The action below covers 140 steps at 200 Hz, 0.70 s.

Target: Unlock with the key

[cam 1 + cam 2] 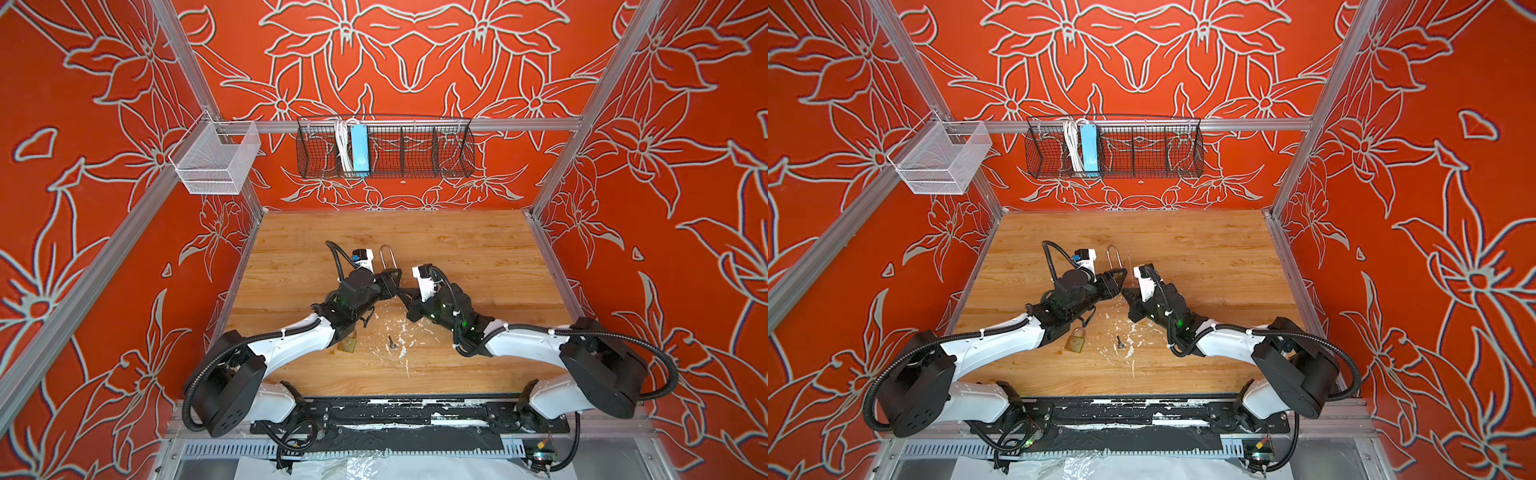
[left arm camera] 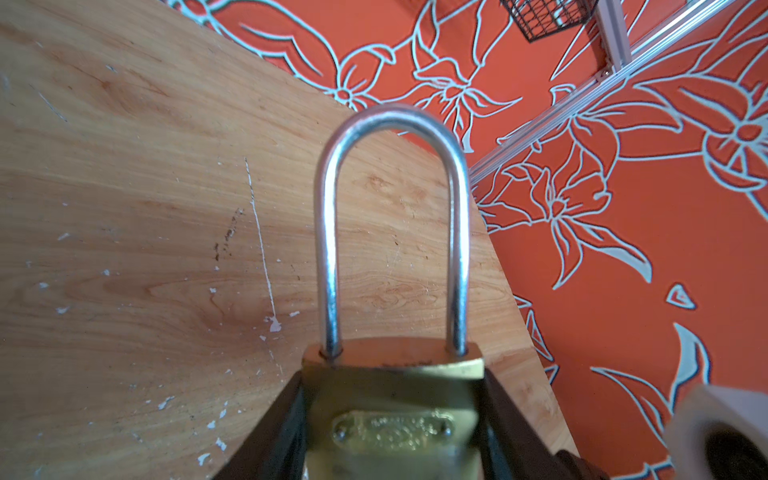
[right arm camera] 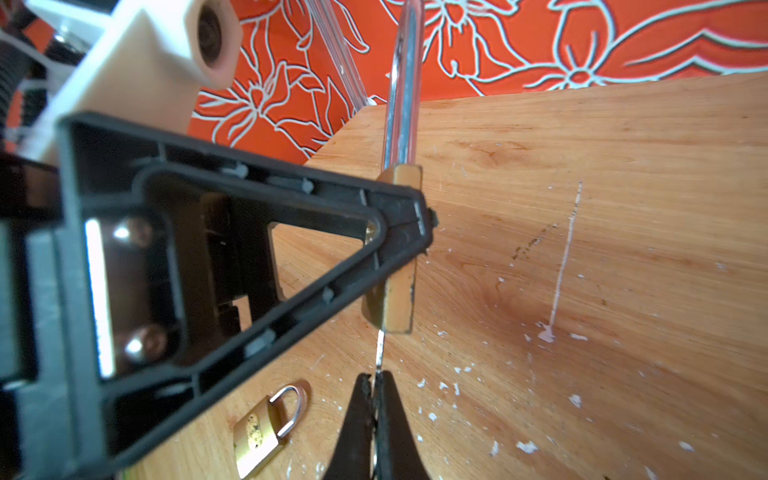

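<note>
A brass padlock [image 2: 395, 399] with a long steel shackle [image 2: 392, 208] hangs above the table, and my left gripper [image 2: 392, 424] is shut on its body from both sides. In both top views its shackle [image 1: 386, 257] [image 1: 1113, 257] points toward the back wall. My right gripper [image 3: 376, 386] is shut on the key [image 3: 379, 353]. The thin blade of the key runs from the jaws to the underside of the padlock [image 3: 399, 291], seen edge-on. Both grippers [image 1: 392, 278] [image 1: 405, 293] meet at mid-table. The keyhole itself is hidden.
A small brass padlock [image 3: 266, 428] [image 1: 1075, 340] lies on the wooden table [image 1: 478, 257] under my left forearm. A loose second key [image 1: 391, 341] lies among white flecks nearer the front. A wire basket [image 1: 384, 151] hangs on the back rail and a white mesh bin [image 1: 216, 160] on the left rail.
</note>
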{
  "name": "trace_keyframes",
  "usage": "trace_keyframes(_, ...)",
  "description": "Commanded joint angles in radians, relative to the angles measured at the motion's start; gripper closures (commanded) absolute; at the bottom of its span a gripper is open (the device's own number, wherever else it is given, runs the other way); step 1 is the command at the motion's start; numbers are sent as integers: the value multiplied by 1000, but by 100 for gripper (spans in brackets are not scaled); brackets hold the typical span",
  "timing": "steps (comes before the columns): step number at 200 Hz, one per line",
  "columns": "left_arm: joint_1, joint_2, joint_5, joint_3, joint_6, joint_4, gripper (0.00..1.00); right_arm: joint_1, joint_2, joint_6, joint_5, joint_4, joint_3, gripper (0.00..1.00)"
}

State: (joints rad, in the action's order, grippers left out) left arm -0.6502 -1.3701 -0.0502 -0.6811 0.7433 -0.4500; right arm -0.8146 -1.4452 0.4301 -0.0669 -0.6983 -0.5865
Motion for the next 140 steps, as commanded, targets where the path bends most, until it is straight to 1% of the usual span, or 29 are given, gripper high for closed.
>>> trace_keyframes(1, -86, -50, 284, -11, 0, 147, 100, 39, 65, -33, 76, -260, -43, 100)
trace_keyframes(19, -91, -68, 294, -24, -11, 152, 100, 74, 66, -10, 22, -273, -49, 100)
trace_keyframes(42, -95, -75, 285, -37, -31, 174, 100, 90, 90, -25, -15, -216, -75, 100)
trace_keyframes(59, -101, -78, 239, -57, -58, 220, 100, 106, 112, -7, -44, -190, -83, 100)
trace_keyframes(77, -104, -81, 157, -51, -53, 237, 100, 112, 130, 29, -53, -155, -93, 100)
trace_keyframes(91, -104, -79, 130, -22, -43, 188, 100, 113, 134, 76, -54, -160, -87, 100)
trace_keyframes(121, -106, -68, 145, 62, -8, 24, 100, 113, 116, 183, -31, -210, -64, 100)
trace_keyframes(140, -106, -50, 140, 70, -20, 26, 100, 113, 113, 216, -33, -217, -59, 100)
